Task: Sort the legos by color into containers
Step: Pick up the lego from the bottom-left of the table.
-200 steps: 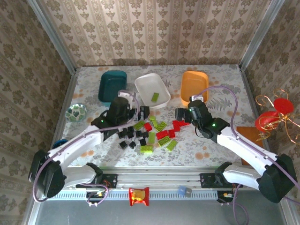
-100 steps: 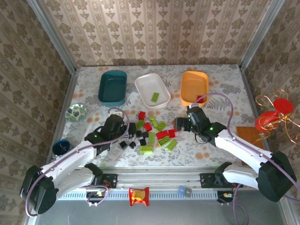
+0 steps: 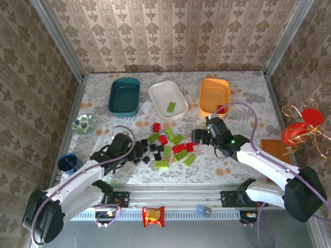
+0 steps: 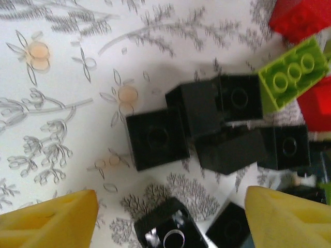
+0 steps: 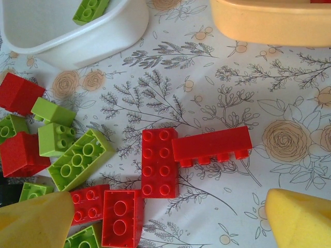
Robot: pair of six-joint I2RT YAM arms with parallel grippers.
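Now that both arms are at the loose pile [image 3: 166, 149], a fresh round of picking looks set to begin. The left claw [image 4: 170, 194] hangs low over the black bricks [image 4: 158, 138]. Its yellow fingers [image 4: 51, 219] are spread with nothing pinched. One black brick sits between them and the main cluster lies just ahead.

The right claw [image 5: 168, 196] is also spread wide and holds nothing. Two red bricks [image 5: 159, 163] lie touching just ahead of it, with green bricks [image 5: 80, 160] ahead to its left. Beyond it, the orange tub [image 5: 274, 20] shows a red brick [image 3: 221, 109] in the corner the arm covered a second ago. The white tub [image 5: 103, 36] holds a green brick [image 5: 90, 8]. The teal tub [image 3: 124, 95] stands well beyond the left claw.

I judge the left arm is lining up a black brick and the right a red one. Most bricks are not yet sorted.
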